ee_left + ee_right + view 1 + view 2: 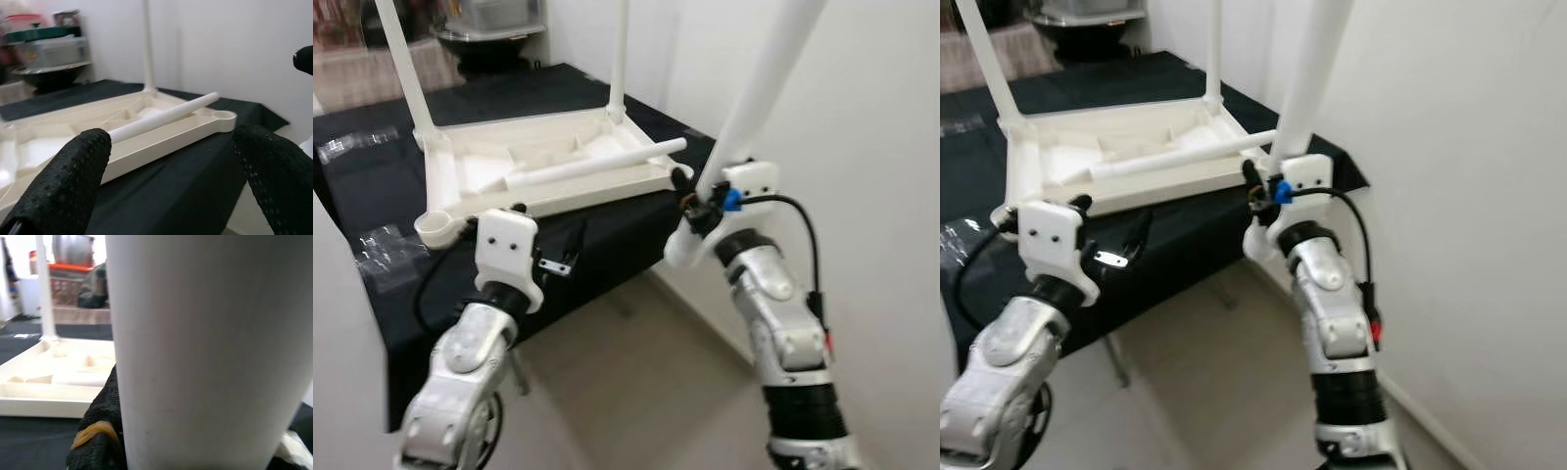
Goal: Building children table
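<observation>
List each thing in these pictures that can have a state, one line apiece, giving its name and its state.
Tabletop: upside down on the black cloth.
Two far legs: fitted, standing upright.
Loose leg: lying across the tabletop.
Held leg: tilted, gripped at its lower end.
Near corner socket: without a leg.
Right gripper: shut on the held leg.
Left gripper: open, holding nothing.

Both head views look forward and down at the upturned tabletop (538, 171) on the black-draped table (372, 186). The left wrist camera looks low between its fingers (68, 181) across that tabletop. The right wrist camera sits hard against a white leg (205, 352), tabletop behind.
</observation>
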You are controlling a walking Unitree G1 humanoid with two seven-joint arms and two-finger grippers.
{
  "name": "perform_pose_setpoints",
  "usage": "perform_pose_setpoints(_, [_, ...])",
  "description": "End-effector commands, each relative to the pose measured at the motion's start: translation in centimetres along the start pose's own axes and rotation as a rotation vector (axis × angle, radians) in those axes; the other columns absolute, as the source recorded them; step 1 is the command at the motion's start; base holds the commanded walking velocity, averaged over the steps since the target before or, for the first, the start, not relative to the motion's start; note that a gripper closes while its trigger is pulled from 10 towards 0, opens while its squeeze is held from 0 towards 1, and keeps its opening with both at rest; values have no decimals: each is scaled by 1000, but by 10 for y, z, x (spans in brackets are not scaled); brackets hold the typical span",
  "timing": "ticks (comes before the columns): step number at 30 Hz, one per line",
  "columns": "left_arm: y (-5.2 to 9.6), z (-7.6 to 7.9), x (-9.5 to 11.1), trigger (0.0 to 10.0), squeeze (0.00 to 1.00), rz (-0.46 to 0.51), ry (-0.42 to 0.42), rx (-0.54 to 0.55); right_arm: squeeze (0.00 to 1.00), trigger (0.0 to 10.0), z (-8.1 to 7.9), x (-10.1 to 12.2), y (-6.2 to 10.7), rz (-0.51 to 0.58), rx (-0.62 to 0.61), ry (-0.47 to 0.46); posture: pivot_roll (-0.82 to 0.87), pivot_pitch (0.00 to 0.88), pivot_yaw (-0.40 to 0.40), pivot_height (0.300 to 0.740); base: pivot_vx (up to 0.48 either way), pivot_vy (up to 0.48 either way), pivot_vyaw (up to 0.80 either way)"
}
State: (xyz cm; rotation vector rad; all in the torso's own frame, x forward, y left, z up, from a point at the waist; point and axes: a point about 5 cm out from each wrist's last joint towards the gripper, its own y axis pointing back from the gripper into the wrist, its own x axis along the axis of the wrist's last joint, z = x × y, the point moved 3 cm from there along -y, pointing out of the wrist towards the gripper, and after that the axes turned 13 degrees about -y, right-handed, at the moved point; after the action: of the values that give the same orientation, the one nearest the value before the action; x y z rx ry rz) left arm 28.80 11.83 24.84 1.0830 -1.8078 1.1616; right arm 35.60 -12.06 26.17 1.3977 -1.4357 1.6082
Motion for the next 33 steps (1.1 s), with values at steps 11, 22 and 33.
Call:
perform_pose_setpoints(11, [2,-10,-3,10000,0,-39,20,47,0,10000,-7,0,-3,-10,3,-32,12,133,-115,740,325,-346,0])
perform_pose_setpoints(22, [2,-24,-4,10000,0,-46,84,92,0,10000,-5,8,-7,10,7,-37,13,139,-110,740,407,-107,0])
perform_pose_setpoints(33, [-1,-19,-2,10000,0,-51,122,111,0,10000,-12,21,-10,58,50,-9,12,145,-111,740,0,0,655])
